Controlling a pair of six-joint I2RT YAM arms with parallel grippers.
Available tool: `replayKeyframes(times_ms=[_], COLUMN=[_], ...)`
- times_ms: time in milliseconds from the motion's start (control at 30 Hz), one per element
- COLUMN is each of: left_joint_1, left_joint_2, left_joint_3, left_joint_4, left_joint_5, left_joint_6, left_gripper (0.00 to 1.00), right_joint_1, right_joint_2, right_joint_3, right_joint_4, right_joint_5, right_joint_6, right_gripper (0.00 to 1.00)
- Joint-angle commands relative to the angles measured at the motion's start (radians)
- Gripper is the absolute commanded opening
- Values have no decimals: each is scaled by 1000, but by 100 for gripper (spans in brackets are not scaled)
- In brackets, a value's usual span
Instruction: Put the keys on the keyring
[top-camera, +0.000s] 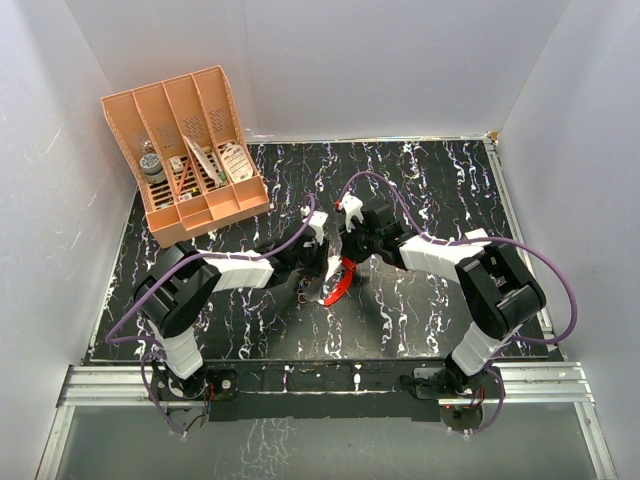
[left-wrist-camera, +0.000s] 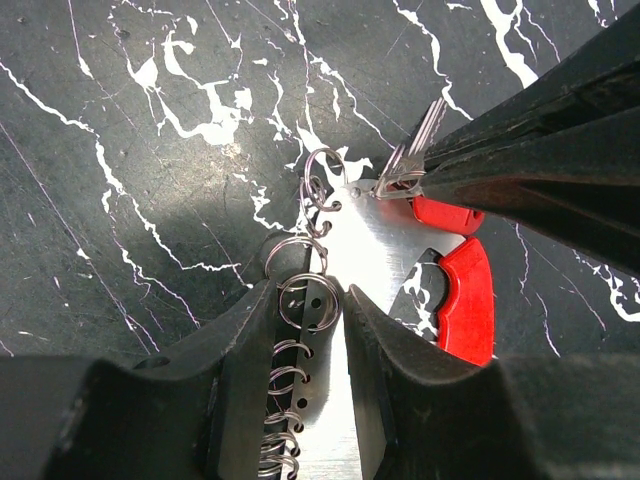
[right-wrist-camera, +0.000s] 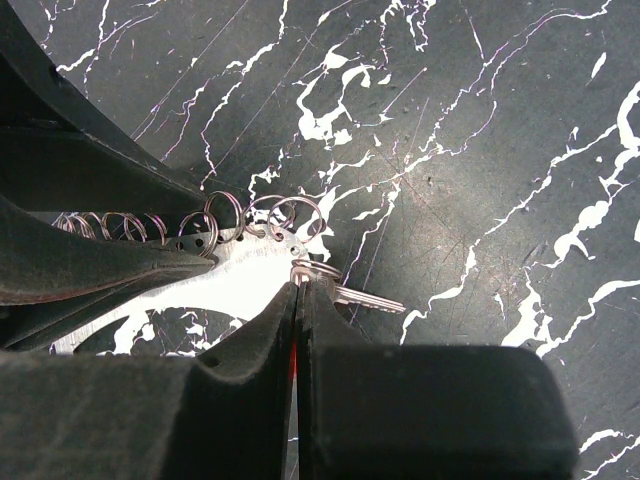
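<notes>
The keyring (top-camera: 341, 284), a flat silver plate (left-wrist-camera: 372, 250) with a red curved rim (left-wrist-camera: 466, 292) and several small wire rings (left-wrist-camera: 300, 300) along one edge, hangs just above the table's middle. My left gripper (left-wrist-camera: 310, 302) is part open at the plate's ringed end. A silver key (right-wrist-camera: 372, 299) on its own split ring touches the plate's tip. My right gripper (right-wrist-camera: 298, 288) is shut on the key's head, which is hidden between the fingers; only the blade (left-wrist-camera: 424, 132) sticks out. In the top view the left gripper (top-camera: 325, 264) and right gripper (top-camera: 350, 260) meet tip to tip over the keyring.
An orange desk organiser (top-camera: 190, 150) with small items in its slots stands at the back left on the black marbled table (top-camera: 420, 180). White walls close in the left, right and back. Purple cables (top-camera: 420, 210) arc over both arms.
</notes>
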Motion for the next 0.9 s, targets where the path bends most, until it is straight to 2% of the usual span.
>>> replayKeyframes(times_ms=[0, 467, 867], left_joint_1=[-9, -14, -21], left_joint_2=[43, 59, 40], left_joint_3=[3, -26, -118], left_joint_4=[-59, -38, 44], left_joint_5=[-35, -84, -167], left_joint_6=[12, -1, -29], left_gripper=[33, 33, 34], right_joint_1=[0, 1, 1], right_joint_2=[-12, -15, -14], right_joint_3=[22, 23, -8], right_joint_4=[37, 40, 103], right_joint_5=[-14, -16, -16], right_joint_6=[3, 8, 47], right_gripper=[0, 0, 0])
